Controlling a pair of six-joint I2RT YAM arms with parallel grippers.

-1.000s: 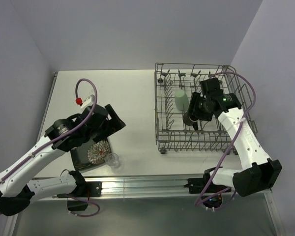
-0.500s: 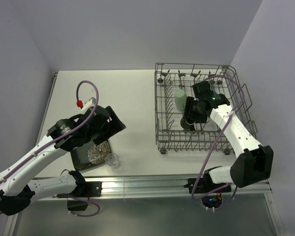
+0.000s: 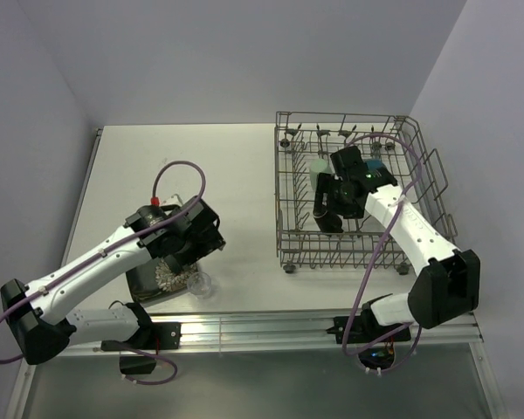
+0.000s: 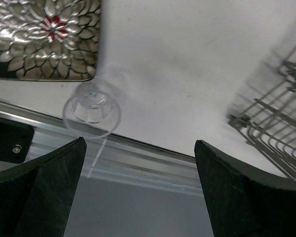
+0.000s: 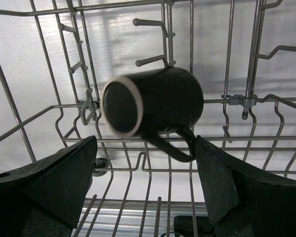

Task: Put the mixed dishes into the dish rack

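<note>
The grey wire dish rack (image 3: pixel 419 166) stands at the right of the table. A black handled mug (image 5: pixel 158 101) lies on its side on the rack's wires, mouth to the left and handle down, slightly blurred. My right gripper (image 5: pixel 145 182) is open just above it and touches nothing. A pale green cup (image 3: pixel 316 168) stands in the rack beside that arm. At the front left, the square black floral plate (image 4: pixel 44 39) lies flat with the small clear glass (image 4: pixel 92 108) upright at its corner. My left gripper (image 4: pixel 140 187) hangs open over the table's near edge, the glass just beyond its left finger (image 4: pixel 44 187).
The rack's near left corner (image 4: pixel 266 123) lies to the right of my left gripper. A metal rail (image 3: pixel 262 327) runs along the table's near edge. Upright tines (image 5: pixel 165 29) rise around the mug. Bare white table (image 3: pixel 236 175) separates plate and rack.
My right gripper moved left in the rack, opened and let the mug go; it now lies on the wires. My left arm swung down towards the glass, still open.
</note>
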